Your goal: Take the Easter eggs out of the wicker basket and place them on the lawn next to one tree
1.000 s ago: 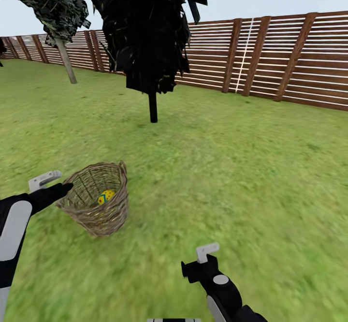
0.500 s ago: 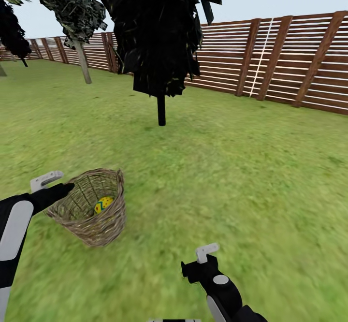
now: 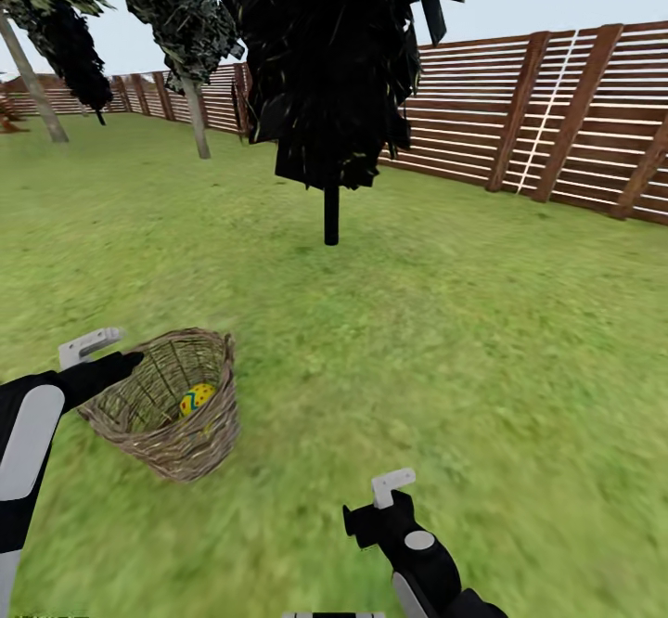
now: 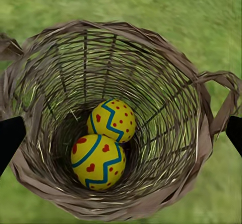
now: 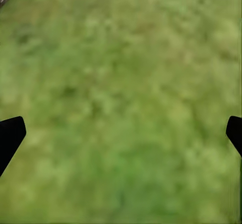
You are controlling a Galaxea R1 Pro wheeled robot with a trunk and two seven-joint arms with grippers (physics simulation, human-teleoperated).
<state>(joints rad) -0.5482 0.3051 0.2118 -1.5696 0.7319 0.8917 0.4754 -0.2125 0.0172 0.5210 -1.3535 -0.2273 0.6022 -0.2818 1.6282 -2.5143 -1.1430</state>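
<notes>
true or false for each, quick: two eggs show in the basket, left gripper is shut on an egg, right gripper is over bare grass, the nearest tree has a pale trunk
1. Two Easter eggs show inside the wicker basket. True.
2. The left gripper is shut on an egg. False: it is open above the basket, holding nothing.
3. The right gripper is open over bare lawn. True.
4. The nearest tree has a pale trunk. False: the black-trunked tree is nearest; the pale-trunked tree stands farther back.

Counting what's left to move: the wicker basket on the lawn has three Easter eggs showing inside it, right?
Not quite. The left wrist view, looking into the wicker basket on the lawn, shows two Easter eggs, lying side by side at the bottom, not three.
</notes>
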